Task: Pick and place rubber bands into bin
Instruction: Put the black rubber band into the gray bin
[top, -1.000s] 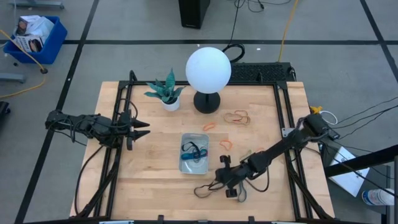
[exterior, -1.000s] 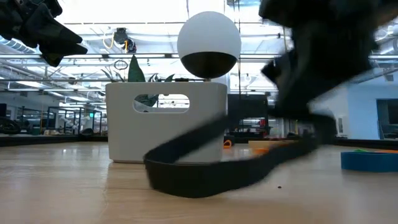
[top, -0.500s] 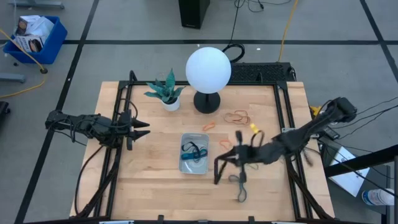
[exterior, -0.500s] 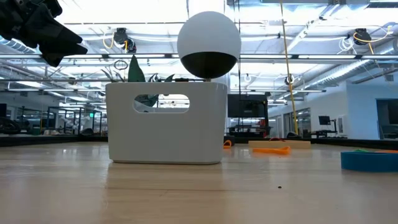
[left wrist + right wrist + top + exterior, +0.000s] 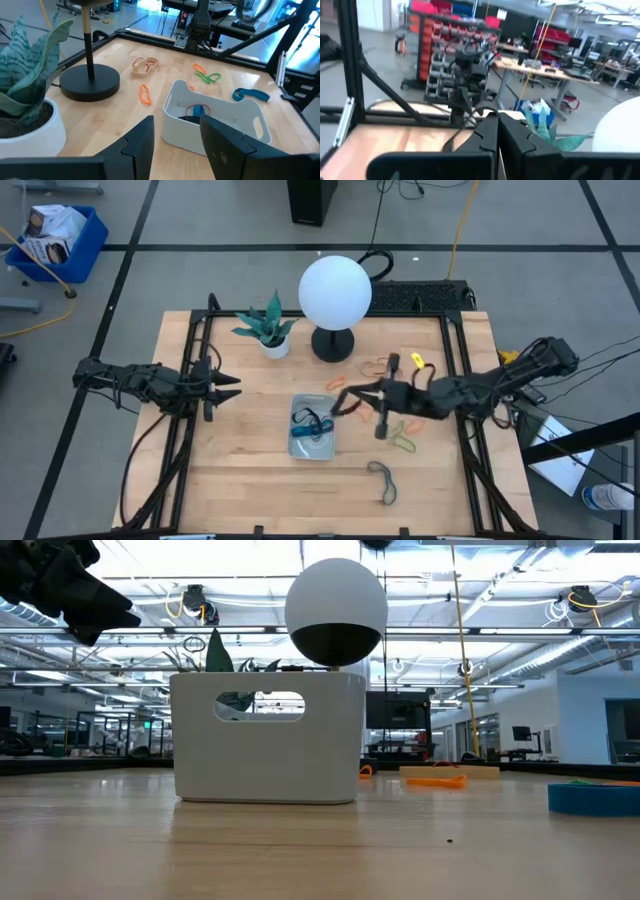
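My right gripper [image 5: 368, 393] is shut on a black rubber band [image 5: 345, 400], in the air just right of the white bin [image 5: 313, 442]. The bin rests on the table's middle and holds black, blue and red bands [image 5: 196, 111]. Loose bands lie flat on the table: green [image 5: 402, 440], blue [image 5: 384, 481], orange [image 5: 333, 383] and tan ones [image 5: 381, 366]. My left gripper [image 5: 232, 387] is open and empty above the table's left edge; the bin shows beyond its fingers [image 5: 215, 125]. My right gripper pinches one end of the black band [image 5: 362, 392] between its two shut fingers [image 5: 492, 132], coming level from the table's right. The band is lifted clear of the table and trails from the fingertips toward the bin.
A white globe lamp [image 5: 335, 290] on a black base stands at the far middle, with a small potted plant [image 5: 268, 328] to its left. Black frame rails [image 5: 190, 380] run along both table sides. A blue crate [image 5: 55, 240] stands on the floor.
My right gripper has taken the black band off the table near the front edge, lifted it clear and carried it toward the far edge and the bin. The band's loose end now trails toward the bin. The blue band stays on the table.
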{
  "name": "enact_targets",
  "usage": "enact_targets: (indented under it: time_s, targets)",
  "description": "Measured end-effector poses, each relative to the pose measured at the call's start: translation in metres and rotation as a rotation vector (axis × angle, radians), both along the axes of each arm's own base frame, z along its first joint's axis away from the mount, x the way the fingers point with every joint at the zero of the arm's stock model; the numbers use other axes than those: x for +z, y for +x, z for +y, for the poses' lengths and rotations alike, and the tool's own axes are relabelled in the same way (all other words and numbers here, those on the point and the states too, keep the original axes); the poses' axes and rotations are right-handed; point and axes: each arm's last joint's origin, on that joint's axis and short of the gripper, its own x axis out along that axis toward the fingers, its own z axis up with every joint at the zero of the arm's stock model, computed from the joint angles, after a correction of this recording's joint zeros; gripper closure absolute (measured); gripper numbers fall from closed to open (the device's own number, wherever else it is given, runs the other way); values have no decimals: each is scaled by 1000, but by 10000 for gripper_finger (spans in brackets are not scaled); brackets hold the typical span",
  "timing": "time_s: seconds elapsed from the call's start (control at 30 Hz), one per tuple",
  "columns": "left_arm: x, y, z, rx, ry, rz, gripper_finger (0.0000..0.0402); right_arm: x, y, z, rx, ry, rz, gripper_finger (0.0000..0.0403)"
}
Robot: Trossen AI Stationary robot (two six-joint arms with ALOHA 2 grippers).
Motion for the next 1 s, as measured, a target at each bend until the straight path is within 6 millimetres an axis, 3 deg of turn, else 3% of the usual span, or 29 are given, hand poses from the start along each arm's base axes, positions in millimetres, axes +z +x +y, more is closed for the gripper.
enact_targets:
  time_s: [0.17, 0.27, 0.63, 1.0]
  targets:
    - [0, 0, 0, -13, 48, 6, 236, 2, 30, -16, -4, 20, 99, 403]
    - [0, 0, 0, -13, 51, 7, 236, -10, 51, -25, 24, 54, 170, 403]
    - [0, 0, 0, -14, 53, 7, 236, -98, 106, -34, 29, 123, 450, 403]
    - [0, 0, 0, -21, 79, 10, 236, -173, 132, -26, 82, 211, 649, 403]
